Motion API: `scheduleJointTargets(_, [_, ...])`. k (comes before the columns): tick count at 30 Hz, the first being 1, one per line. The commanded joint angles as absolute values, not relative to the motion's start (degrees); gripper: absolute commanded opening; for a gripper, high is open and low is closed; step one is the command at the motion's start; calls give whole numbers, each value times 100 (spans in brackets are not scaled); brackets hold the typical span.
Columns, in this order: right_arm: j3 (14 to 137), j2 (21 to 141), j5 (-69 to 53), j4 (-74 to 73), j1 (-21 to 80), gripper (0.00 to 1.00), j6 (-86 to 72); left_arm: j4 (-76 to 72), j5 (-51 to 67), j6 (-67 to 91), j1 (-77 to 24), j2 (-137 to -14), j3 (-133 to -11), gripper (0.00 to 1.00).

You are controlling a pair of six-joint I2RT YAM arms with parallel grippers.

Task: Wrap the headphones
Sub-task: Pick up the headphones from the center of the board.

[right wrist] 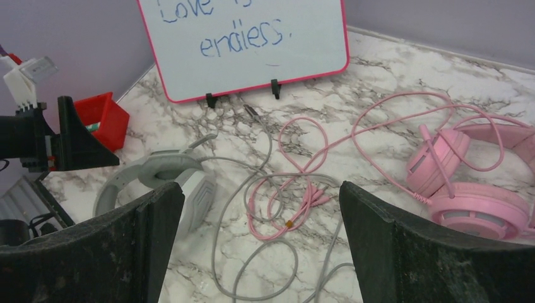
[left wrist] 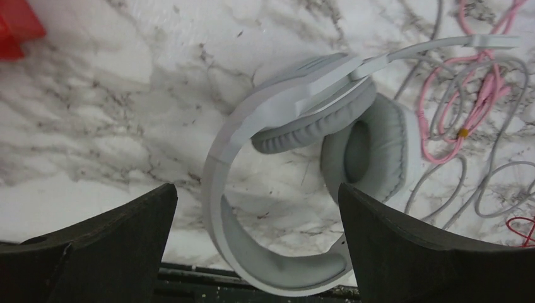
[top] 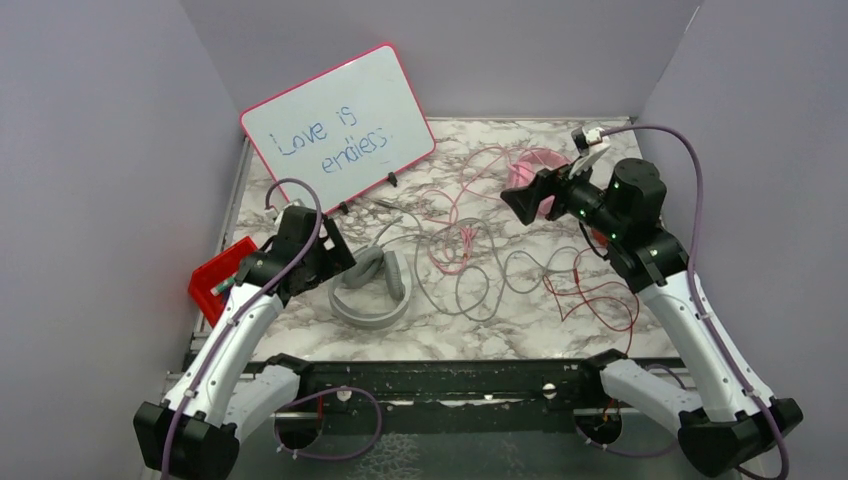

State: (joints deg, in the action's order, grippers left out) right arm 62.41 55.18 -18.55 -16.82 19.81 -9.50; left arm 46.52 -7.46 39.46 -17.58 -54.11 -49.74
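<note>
Approach stage, 0 cables wrapped. Padded grey-white over-ear headphones (top: 372,290) flat on marble-patterned table (top: 500,335), under left gripper (left wrist: 257,189), jaws released, empty. Right gripper (right wrist: 262,189) likewise spread, facing pink padded headphones (right wrist: 467,183). Next: pinching thin grey cable (right wrist: 216,249), clear of tangled pink cable (right wrist: 303,199).

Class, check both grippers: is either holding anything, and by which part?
Nothing is held. The left gripper is open over the grey headphones without closing on them; the right gripper is open too, raised near the pink headphones.
</note>
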Motion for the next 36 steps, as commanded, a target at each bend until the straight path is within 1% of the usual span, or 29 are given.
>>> scheduleJointTargets(1, [6157, 5586, -2296, -1610, 2018, 100, -1009, 5935, -845, 5166, -1731, -5157, -4737, 98])
scheduleJointTargets(3, [6122, 5702, -2402, -1560, 2017, 100, -986, 6137, -575, 5337, -1732, -5092, -4601, 97])
scheduleJointTargets(5, [6125, 5911, -2710, -1517, 2015, 100, -925, 6368, -559, 5428, -1736, -5037, -4555, 96])
scheduleJointTargets(9, [6132, 6589, -3206, -1371, 2102, 100, -906, 6484, -288, 5290, -1731, -5100, -4509, 98])
scheduleJointTargets(14, [6177, 7098, -3200, -1278, 2386, 100, -872, 6265, 911, 5228, -1731, -5253, -4189, 98])
scheduleJointTargets(18, [5986, 7152, -3185, -1021, 2426, 100, -963, 5944, 1283, 5449, -1732, -5027, -3963, 96])
scheduleJointTargets(19, [5971, 7158, -3182, -991, 2426, 100, -978, 5817, 1378, 5567, -1731, -4993, -3844, 95])
scheduleJointTargets(22, [5963, 7140, -3164, -945, 2436, 100, -992, 5289, 1646, 5934, -1732, -5001, -3490, 86])
scheduleJointTargets(24, [5959, 7098, -3141, -953, 2439, 100, -988, 5075, 1630, 6124, -1731, -5061, -3328, 78])
scheduleJointTargets(25, [5959, 7061, -3125, -957, 2435, 100, -975, 5010, 1558, 6203, -1731, -5090, -3291, 74])
scheduleJointTargets(28, [5946, 6942, -3028, -1013, 2435, 100, -929, 4776, 1478, 6362, -1731, -5175, -3288, 68])
scheduleJointTargets(31, [5923, 6875, -2923, -1087, 2436, 100, -892, 4692, 1453, 6365, -1732, -5324, -3380, 58])
scheduleJointTargets(33, [5898, 6852, -2903, -1132, 2437, 100, -884, 4678, 1545, 6411, -1731, -5385, -3321, 55])
scheduleJointTargets(36, [5854, 6807, -2856, -1115, 2435, 100, -879, 4657, 1646, 6480, -1731, -5378, -3166, 52])
